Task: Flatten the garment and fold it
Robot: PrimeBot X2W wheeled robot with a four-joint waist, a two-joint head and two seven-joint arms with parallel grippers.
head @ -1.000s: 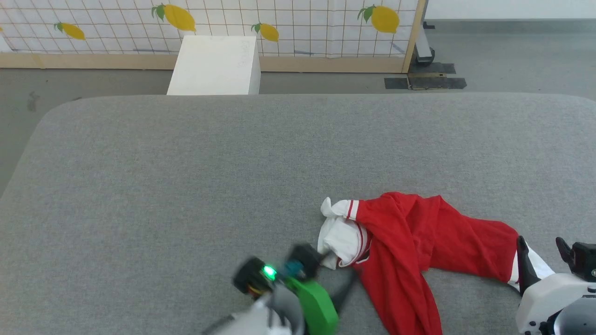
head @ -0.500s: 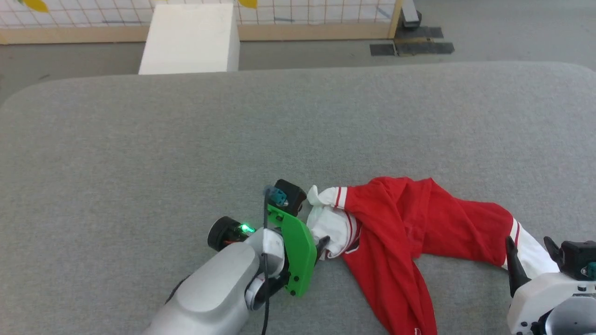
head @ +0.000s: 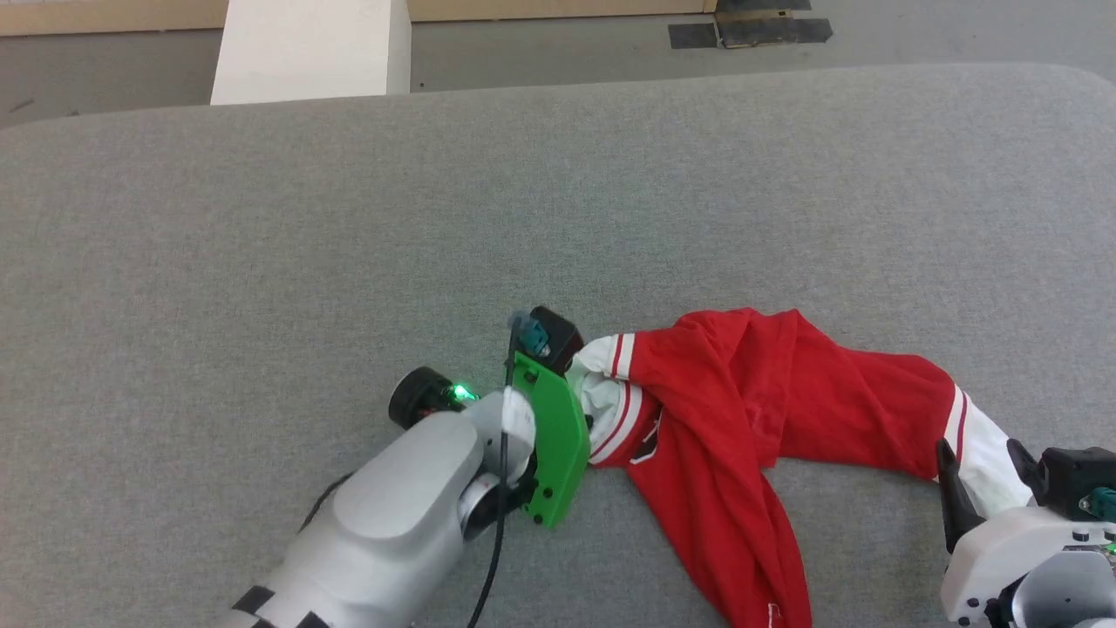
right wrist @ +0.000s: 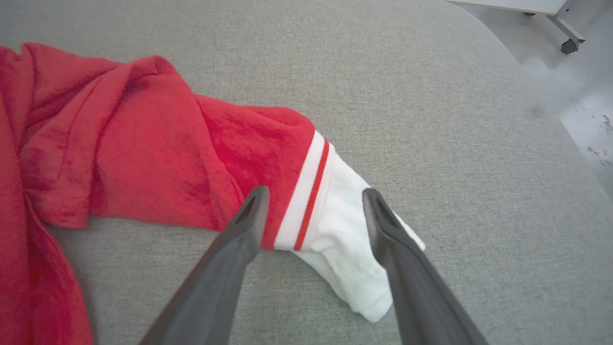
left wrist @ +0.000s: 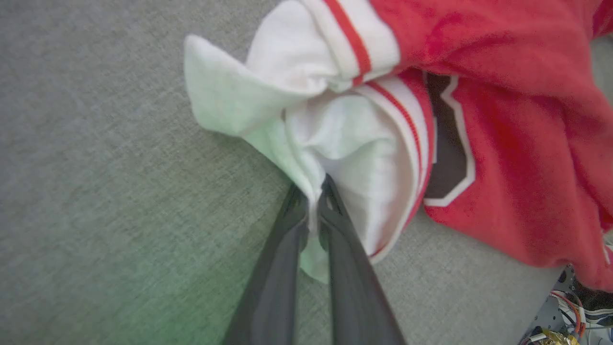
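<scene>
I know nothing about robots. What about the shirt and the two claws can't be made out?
Lettering on the garment: left wrist view, red folds cover all but one black piece.
Garment's near end: head view, cut off by the bottom edge.
Tips of the left gripper: head view, mostly hidden behind its green plate.
Whether the right gripper touches the white sleeve: right wrist view, unclear.

Grey fabric table (head: 261, 218); white box (head: 305, 52) beyond far edge.
</scene>
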